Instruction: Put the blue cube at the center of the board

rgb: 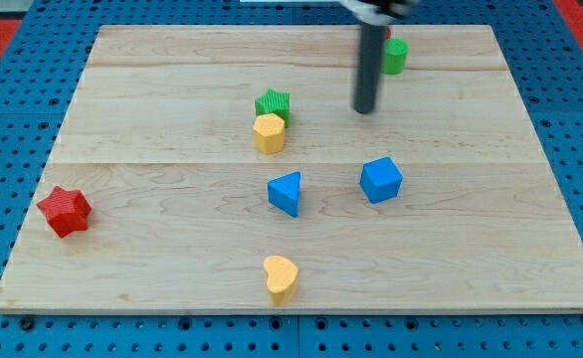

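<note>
Pincer we have none: our rod ends in my tip point(365, 110), touching no block, above the blue cube point(381, 180) and well apart from it. We count two blue, two green, two yellow, two red. That cube sits right of the board point(530, 229) centre, beside the blue wedge point(286, 193), with bare wood around it.

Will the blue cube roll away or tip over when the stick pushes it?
Probably not. The blue cube has flat faces and looks squat, so it should slide on the smooth board. It may spin if my tip, now above it in the view, hits off-centre.
</note>
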Tool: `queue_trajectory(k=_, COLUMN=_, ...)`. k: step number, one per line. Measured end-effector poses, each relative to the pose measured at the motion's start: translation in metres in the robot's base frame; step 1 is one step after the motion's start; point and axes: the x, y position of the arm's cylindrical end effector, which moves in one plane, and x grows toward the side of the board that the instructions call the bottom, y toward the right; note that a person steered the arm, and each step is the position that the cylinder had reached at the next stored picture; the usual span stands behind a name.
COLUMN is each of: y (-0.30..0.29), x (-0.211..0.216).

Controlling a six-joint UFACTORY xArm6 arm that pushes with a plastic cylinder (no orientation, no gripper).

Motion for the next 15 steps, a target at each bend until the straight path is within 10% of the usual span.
queue_trajectory(k=2, y=-0.010, x=0.154)
queue_trajectory(k=15, y=0.000, x=0.020)
